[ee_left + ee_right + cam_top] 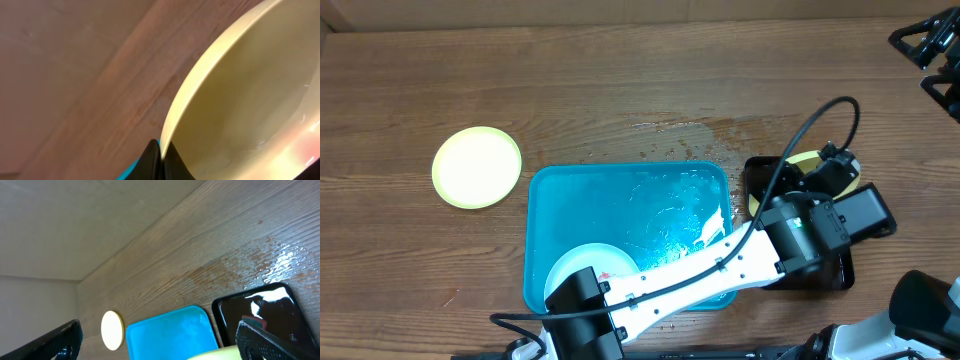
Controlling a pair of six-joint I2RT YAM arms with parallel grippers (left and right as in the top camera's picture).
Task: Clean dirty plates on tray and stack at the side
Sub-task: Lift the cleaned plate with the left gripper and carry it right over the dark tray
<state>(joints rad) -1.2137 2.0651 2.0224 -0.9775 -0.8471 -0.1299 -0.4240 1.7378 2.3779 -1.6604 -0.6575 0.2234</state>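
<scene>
Nearest the robot: pale blue plate (582, 268) lies in the near-left corner of the turquoise tray (545, 215). White centre, a small red smear (605, 275) on its right side. The left arm passes over part of it.

Tray sits mid-counter (620, 70). Its floor is wet and shiny on the far-right side, otherwise bare.

Left arm reaches from the near edge, diagonally across the tray's near-right corner, out over the dark tray (825, 275) just right of the turquoise one. Left end effector (161, 150) is clamped on the rim of a yellow-green plate (250, 100); the wrist view shows both black fingers (150, 162) pinching the edge. From overhead this plate is over the far part of the dark tray, mostly hidden by the arm. Cannot tell whether it rests on the tray or is lifted.

Second yellow-green plate (477, 167) sits flat on the bare counter, left of the turquoise tray and well apart from it. It looks clean.

Beyond the tray's far-right corner: a wet patch (695, 135) with reddish speckles on the wood.

Farthest: right end effector (157, 330) is at the far-right corner, raised, fingers (60, 342) spread wide, holding nothing.
</scene>
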